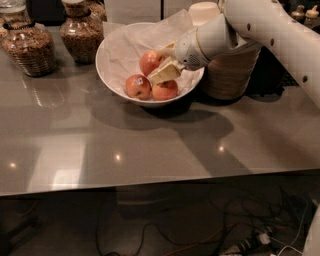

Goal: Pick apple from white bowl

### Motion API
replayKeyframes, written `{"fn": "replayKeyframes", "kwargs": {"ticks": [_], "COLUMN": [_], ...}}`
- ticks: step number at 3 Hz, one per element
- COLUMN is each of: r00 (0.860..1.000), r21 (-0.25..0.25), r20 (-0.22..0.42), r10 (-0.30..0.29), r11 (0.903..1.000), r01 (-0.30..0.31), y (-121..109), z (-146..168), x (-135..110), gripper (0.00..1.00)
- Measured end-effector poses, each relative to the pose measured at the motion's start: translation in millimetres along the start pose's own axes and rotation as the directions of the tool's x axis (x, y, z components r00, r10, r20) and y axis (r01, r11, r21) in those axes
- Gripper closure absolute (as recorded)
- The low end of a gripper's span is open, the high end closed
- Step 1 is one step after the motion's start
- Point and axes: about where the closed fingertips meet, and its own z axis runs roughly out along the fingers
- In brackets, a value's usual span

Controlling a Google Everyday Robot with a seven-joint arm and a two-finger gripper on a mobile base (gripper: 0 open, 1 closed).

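Grey, glossy surface (150, 160), with lamp glints and the arm's shadow across it. Dark floor below the near edge, with a tangle of cables (210, 235).

The white bowl (107, 80) stands toward the back, centre-left, lined with crumpled white paper (125, 42) that rises above the rim at the rear. Three apples inside: upper apple (149, 62), left apple (137, 86) and right apple (166, 91), the lower two touching.

The white arm (270, 30) comes in from the upper right and reaches over the bowl's right rim. The pincer (158, 63) is inside the bowl, at the upper apple and just above the right apple. Whether it is clenched on an apple or released, cannot tell.

Around it:
- Just right of the bowl is a ribbed stack of beige bowls (227, 75), its upper part hidden by the arm.
- Back left are two glass jars with brown contents. The near jar (30, 47) is well apart from the bowl, and the second jar (81, 37) is just beside its left rim.
- In the far right corner are small bottle tops (305, 12), dim.
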Motion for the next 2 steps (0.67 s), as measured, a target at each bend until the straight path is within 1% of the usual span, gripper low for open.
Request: {"fn": "replayKeyframes", "kwargs": {"ticks": [1, 2], "r00": [1.0, 1.0], "r21": [0.0, -0.001], "r20": [-0.002, -0.013], "r10": [0.0, 0.0], "r11": [1.0, 1.0], "r01": [0.0, 0.0], "y": [-0.1, 4.4], "z": [-1.6, -6.1], "x": [-1.0, 2.1], "gripper": [1.0, 1.0]}}
